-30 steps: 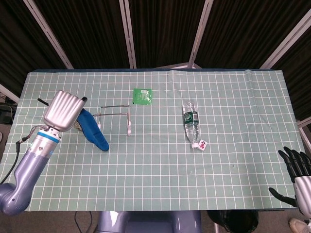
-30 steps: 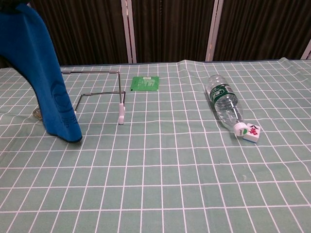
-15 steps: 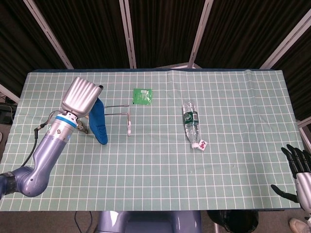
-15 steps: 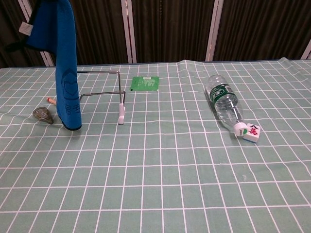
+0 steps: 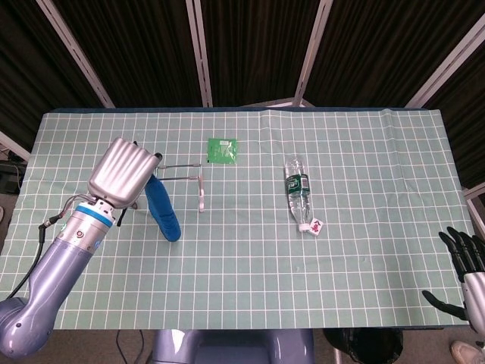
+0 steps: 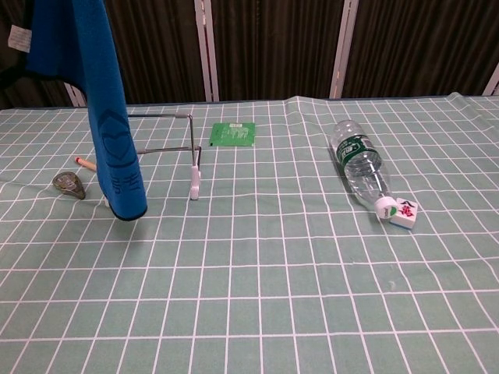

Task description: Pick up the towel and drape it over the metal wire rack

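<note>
While the blue towel [image 6: 109, 117] is hanging lengthwise as a long narrow strip, its lower end is dangling just above the checked green cloth [image 5: 250, 250], in front of the left part of the wire rack [image 6: 181, 152]. One towel is showing, and it is not touching the rack's top bar in the chest view. From above, the left hand [image 5: 123, 170] is hovering over the rack's left end, its silver back facing the camera, fingers pointing away from the robot and folded down over the towel's top, so it is gripping the fabric. Its arm is reaching in from the lower left corner. Low at the right edge, the right hand [image 5: 464, 265] is waiting off the cloth with dark fingers spread and nothing in them. One clear bottle [image 5: 298, 189] is lying on its side with one small white tile [image 6: 404, 213] touching its cap. One green packet [image 5: 222, 149] is lying flat behind the rack, and one small round metal object [image 6: 69, 184] is sitting left of the towel.
</note>
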`<state>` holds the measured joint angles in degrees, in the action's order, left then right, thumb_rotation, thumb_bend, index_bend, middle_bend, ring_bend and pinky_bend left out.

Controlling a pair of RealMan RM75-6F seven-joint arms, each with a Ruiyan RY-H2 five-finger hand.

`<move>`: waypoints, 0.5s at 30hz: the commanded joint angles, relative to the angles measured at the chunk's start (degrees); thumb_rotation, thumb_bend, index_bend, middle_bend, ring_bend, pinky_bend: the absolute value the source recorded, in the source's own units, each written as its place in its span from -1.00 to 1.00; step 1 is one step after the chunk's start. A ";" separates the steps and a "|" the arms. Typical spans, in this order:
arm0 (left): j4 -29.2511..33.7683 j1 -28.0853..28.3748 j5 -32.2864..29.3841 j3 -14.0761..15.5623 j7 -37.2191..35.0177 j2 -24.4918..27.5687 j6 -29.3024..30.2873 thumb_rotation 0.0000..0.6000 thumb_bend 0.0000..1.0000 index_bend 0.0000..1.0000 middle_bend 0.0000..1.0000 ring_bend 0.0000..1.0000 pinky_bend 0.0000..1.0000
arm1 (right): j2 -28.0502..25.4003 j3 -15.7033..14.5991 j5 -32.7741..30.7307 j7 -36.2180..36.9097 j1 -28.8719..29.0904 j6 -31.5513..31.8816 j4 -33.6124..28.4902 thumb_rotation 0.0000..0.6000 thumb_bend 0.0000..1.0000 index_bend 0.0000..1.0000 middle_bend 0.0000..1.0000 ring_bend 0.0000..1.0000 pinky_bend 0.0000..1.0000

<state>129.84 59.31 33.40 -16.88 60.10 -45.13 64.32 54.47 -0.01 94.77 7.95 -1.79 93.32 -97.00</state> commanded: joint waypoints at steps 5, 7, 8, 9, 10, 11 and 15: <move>-3.94 8.58 -12.28 -0.77 5.08 -3.53 0.51 1.00 0.69 0.80 0.94 0.92 1.00 | -0.18 -0.09 0.55 0.23 -0.18 0.52 0.10 1.00 -1.00 -1.00 -1.00 -1.00 -1.00; -5.58 10.42 -15.14 -0.49 5.94 -4.92 0.58 1.00 0.69 0.80 0.94 0.92 1.00 | -0.18 0.02 0.18 0.39 -0.11 0.30 0.23 1.00 -1.00 -1.00 -1.00 -1.00 -1.00; -6.23 11.16 -16.32 -0.26 6.37 -5.45 0.77 1.00 0.69 0.81 0.94 0.92 1.00 | -0.19 0.08 -0.03 0.50 -0.08 0.19 0.27 1.00 -1.00 -1.00 -1.00 -1.00 -1.00; -6.95 11.83 -17.21 0.12 7.00 -5.88 1.04 1.00 0.69 0.81 0.94 0.92 1.00 | -0.21 0.14 -0.24 0.63 -0.06 0.10 0.31 1.00 -1.00 -1.00 -1.00 -1.00 -1.00; -7.58 12.40 -18.08 0.50 7.56 -6.23 1.29 1.00 0.70 0.81 0.94 0.92 1.00 | -0.23 0.21 -0.45 0.76 -0.07 0.08 0.37 1.00 -1.00 -1.00 -1.00 -1.00 -1.00; -8.08 12.79 -18.93 0.78 7.79 -6.41 1.42 1.00 0.70 0.81 0.94 0.92 1.00 | -0.26 0.28 -0.61 0.86 -0.09 0.10 0.43 1.00 -1.00 -1.00 -1.00 -1.00 -1.00; -8.68 13.37 -20.01 1.57 7.56 -5.49 0.66 1.00 0.70 0.81 0.94 0.92 1.00 | -0.39 0.48 -0.97 1.21 -0.14 0.20 0.43 1.00 -1.00 -1.00 -1.00 -1.00 -1.00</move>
<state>121.25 72.56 13.58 -15.52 67.75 -50.96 65.32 54.10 0.44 93.83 9.13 -1.92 93.50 -96.56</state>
